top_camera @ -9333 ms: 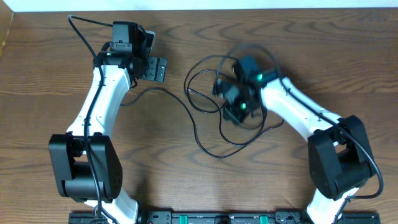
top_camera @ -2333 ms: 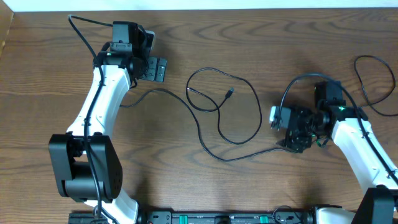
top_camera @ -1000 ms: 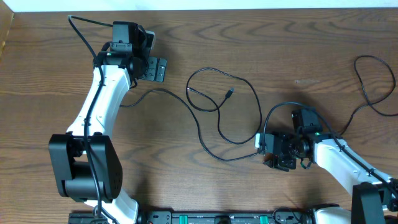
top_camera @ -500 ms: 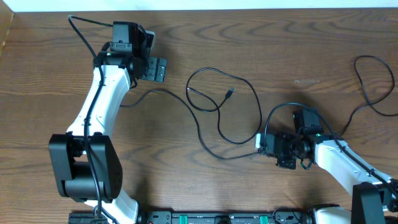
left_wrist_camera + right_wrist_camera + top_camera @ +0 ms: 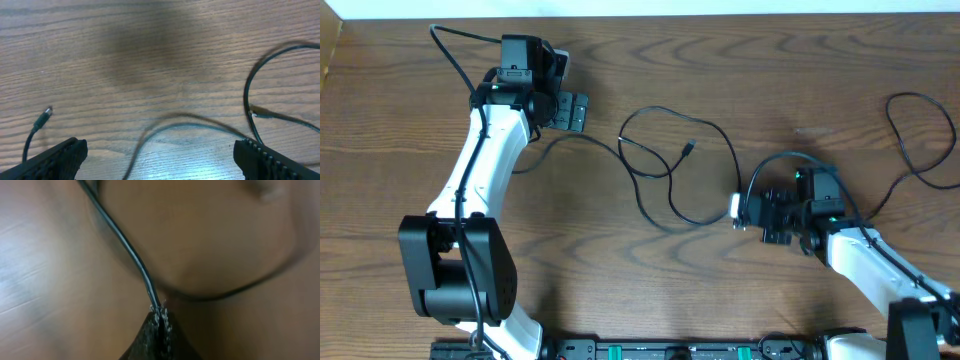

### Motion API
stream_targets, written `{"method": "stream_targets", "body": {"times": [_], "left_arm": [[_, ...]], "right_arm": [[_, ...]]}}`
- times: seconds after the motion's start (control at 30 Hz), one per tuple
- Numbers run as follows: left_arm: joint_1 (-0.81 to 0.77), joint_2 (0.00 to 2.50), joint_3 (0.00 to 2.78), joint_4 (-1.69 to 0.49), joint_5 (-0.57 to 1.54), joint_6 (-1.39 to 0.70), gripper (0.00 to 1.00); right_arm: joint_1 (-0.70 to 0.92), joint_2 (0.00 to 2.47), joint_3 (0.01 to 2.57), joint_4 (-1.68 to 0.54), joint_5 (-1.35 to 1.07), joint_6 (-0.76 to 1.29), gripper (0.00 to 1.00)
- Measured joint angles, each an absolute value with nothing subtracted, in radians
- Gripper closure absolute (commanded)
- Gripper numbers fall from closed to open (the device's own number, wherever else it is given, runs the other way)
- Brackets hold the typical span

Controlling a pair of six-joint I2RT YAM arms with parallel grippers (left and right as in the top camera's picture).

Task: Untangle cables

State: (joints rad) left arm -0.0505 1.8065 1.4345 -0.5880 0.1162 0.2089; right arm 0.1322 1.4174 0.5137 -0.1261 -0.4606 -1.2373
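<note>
A thin black cable (image 5: 650, 170) lies in loops at the table's middle, with a small end plug (image 5: 690, 148). Another cable runs left, under my left arm. My right gripper (image 5: 756, 211) is shut on this other cable at its right end. In the right wrist view the shut jaws (image 5: 160, 319) pinch the black cable (image 5: 125, 247) above the wood. My left gripper (image 5: 565, 108) is open and empty at the back left. In the left wrist view its jaws (image 5: 160, 155) stand wide, with a cable strand (image 5: 175, 122) between them, a plug (image 5: 46, 113) to the left and a loop (image 5: 252, 100) to the right.
A third thin black cable (image 5: 908, 140) lies apart in a loop at the far right edge. The table's back edge runs along the top of the overhead view. My right arm (image 5: 860, 255) stretches from the front right corner.
Earlier my right gripper carried one cable off to the far right. It then came back to the near loop, and in the last second it has moved away from me with another cable's end.
</note>
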Motion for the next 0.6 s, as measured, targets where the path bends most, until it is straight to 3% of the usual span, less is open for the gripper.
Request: {"method": "stream_targets", "body": {"times": [0.27,0.43,0.6], "left_arm": [[-0.051,1.806,1.435,-0.588,0.117,0.209,0.02],[-0.051,1.806,1.435,-0.588,0.117,0.209,0.02],[-0.051,1.806,1.435,-0.588,0.117,0.209,0.02]], "right_arm": [[0.128,1.249,0.524,0.249,-0.587,-1.154,0.99],[0.095,1.246,0.523,0.377,-0.381,-1.009,0.99],[-0.089,1.251,0.522,0.527,-0.113,-0.75,0.99]]}}
